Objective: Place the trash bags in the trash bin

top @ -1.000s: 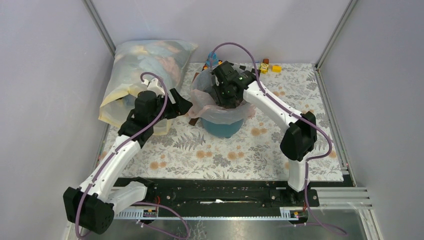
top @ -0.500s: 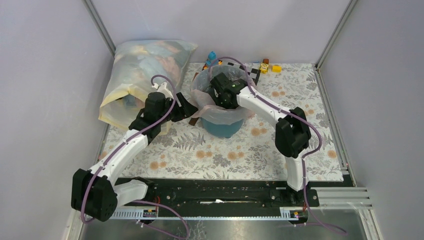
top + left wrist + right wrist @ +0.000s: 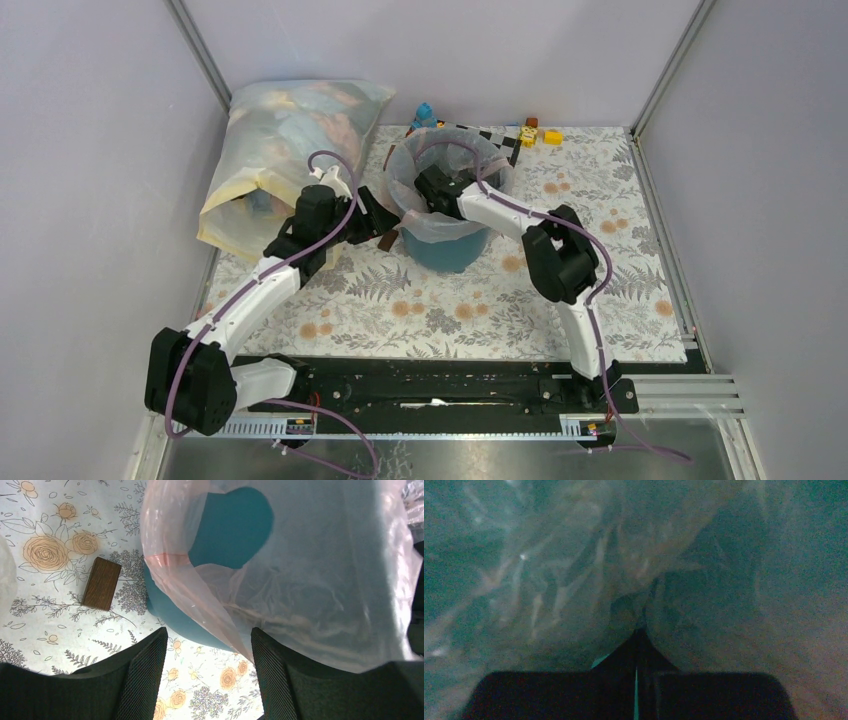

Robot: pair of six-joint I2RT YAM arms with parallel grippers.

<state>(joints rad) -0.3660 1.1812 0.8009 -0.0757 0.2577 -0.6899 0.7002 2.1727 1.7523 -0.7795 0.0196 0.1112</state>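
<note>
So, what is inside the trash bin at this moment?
The pale-pink trash bag lines the trash bin, and the right gripper reaches down inside it. Crinkled plastic covers the bottom, so anything beneath cannot be seen.

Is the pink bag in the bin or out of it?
In, as a liner: the bag sits open inside the bin, its edge draped outward over the rim. How far down it reaches cannot be told.

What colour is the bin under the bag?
The round plastic bin is teal-blue; left wrist view shows best.
</note>
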